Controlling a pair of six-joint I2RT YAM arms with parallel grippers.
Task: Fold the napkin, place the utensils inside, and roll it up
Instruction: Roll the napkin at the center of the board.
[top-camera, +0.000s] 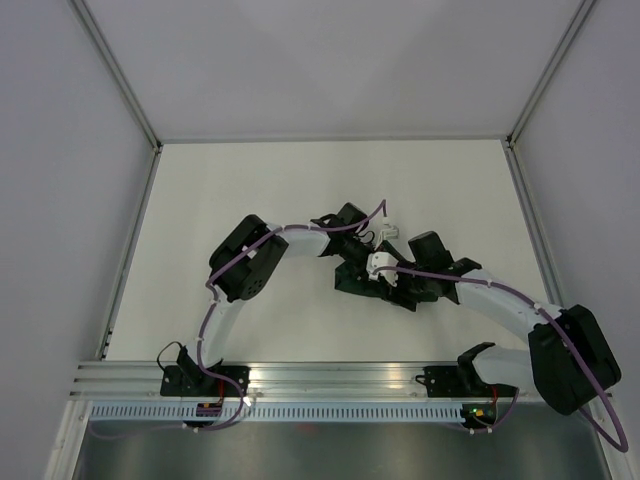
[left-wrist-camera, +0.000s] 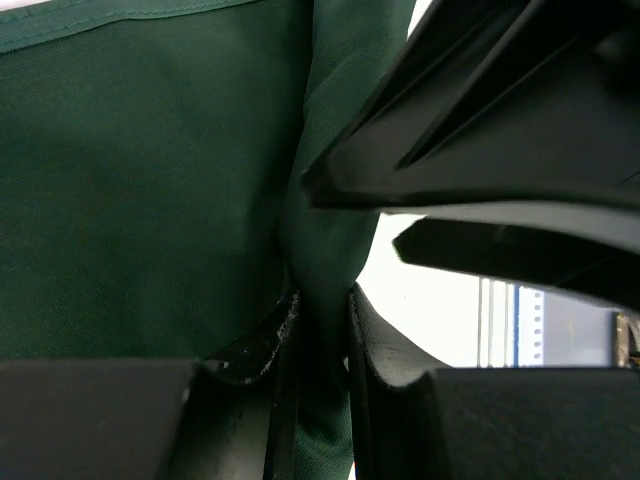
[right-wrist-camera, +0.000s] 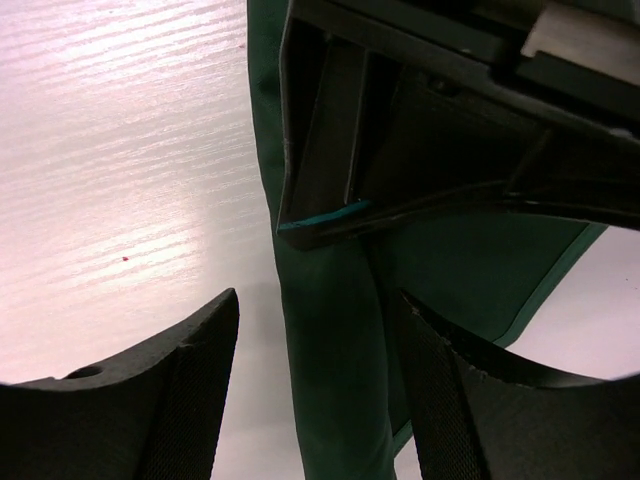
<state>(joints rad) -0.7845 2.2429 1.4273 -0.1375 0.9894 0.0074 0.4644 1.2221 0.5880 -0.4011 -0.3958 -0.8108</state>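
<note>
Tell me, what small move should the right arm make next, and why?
Probably close the right gripper on the napkin. Its jaws stand open around a fold of the cloth without gripping it, while the left gripper pinches the napkin, so the right one can likely take over the fold as the left lets go.

White table, matte top with faint streaky grain. Dark green napkin near the middle, bunched into a narrow fold, partly raised off the surface. Tiny red speck on bare top beside it. Aluminium rail along the near edge.
</note>
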